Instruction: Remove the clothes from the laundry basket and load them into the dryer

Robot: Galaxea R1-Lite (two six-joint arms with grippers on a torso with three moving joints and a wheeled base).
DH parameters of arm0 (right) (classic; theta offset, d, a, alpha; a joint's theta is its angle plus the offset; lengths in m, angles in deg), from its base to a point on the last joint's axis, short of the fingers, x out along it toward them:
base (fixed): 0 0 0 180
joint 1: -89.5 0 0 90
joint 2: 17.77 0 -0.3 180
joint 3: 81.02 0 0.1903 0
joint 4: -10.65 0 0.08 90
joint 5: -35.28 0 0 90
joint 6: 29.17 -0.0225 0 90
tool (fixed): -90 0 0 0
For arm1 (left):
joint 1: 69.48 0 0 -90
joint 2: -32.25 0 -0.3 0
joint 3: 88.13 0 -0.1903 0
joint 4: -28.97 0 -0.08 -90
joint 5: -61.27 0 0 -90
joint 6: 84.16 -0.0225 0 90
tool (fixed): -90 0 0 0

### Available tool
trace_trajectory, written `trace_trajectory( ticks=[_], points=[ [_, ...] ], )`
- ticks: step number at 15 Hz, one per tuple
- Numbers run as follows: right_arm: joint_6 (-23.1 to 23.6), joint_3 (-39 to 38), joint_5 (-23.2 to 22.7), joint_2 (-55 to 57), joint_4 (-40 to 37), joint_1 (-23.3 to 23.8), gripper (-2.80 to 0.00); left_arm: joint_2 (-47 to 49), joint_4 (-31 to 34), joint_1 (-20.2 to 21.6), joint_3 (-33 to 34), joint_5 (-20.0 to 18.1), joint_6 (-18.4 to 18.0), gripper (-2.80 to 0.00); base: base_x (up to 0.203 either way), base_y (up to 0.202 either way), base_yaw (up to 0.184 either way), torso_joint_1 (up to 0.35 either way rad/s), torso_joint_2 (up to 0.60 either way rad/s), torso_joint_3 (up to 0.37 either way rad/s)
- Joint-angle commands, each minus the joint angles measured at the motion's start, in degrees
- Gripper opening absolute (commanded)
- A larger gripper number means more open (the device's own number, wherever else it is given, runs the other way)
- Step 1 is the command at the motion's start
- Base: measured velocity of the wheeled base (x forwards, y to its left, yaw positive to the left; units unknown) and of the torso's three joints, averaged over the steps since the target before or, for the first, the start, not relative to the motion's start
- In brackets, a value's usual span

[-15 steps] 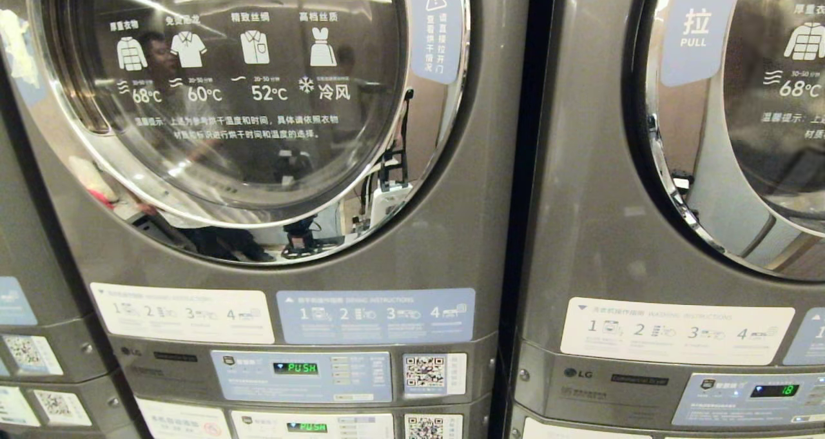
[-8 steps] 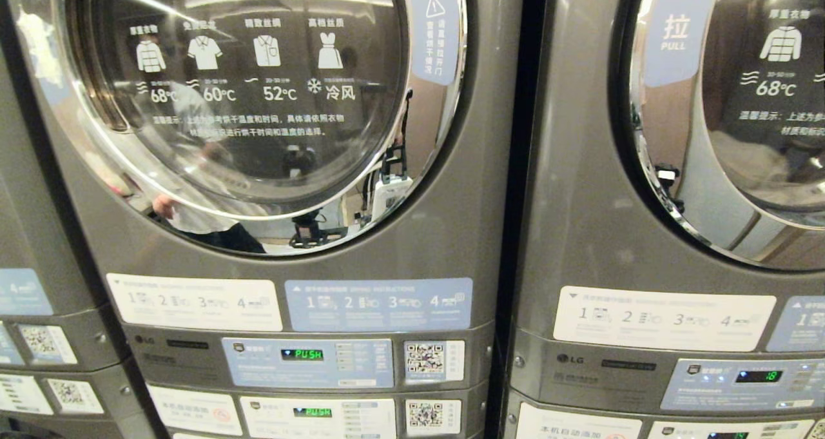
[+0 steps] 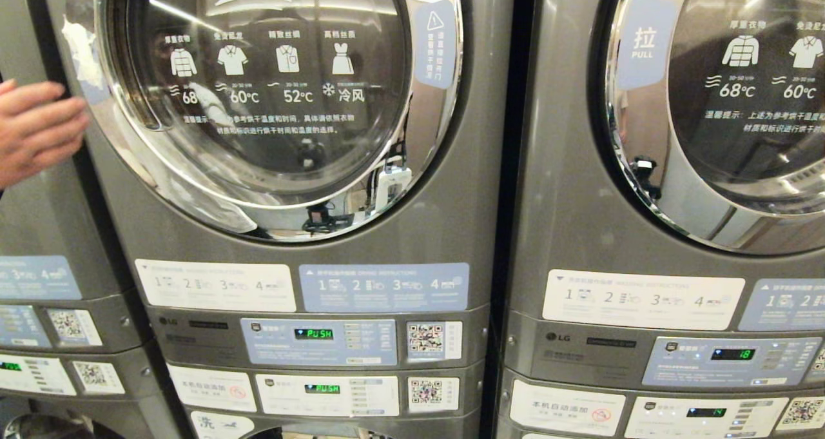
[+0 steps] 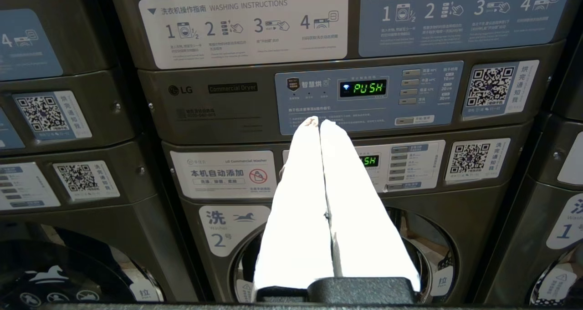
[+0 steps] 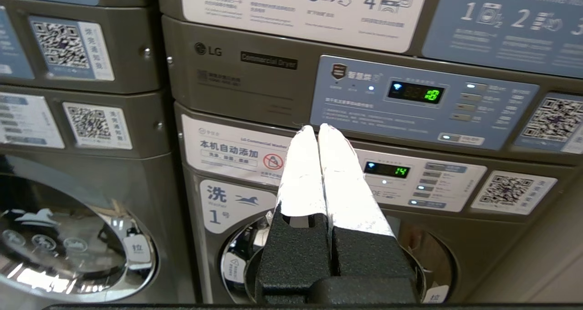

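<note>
- Even indoor light; ceiling strips glare across the dryer door (image 3: 271,97) glass.
- Chrome rim (image 3: 651,187) mirrors the room.
- White fingers (image 4: 300,200) overexposed.
- Person's hand (image 3: 35,129) slightly blurred.

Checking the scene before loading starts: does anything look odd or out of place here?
A person's hand reaches in at the left edge, beside the dryer door, which is shut. A torn sticker peels on the door's rim. No basket or clothes show.
</note>
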Motion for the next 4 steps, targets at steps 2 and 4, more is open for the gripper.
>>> trace_trajectory(
  ticks=[2, 4],
  points=[
    [0.5, 0.1, 1.3, 0.0, -0.1, 0.0, -2.8, 0.0, 0.0, 0.0, 0.0, -0.1, 0.0, -2.8, 0.0, 0.0, 0.0, 0.0, 0.0, 0.0],
    [0.5, 0.2, 1.1, 0.0, -0.1, 0.1, -2.8, 0.0, 0.0, 0.0, 0.0, -0.1, -0.1, -2.8, 0.0, 0.0, 0.0, 0.0, 0.0, 0.0]
  ],
)
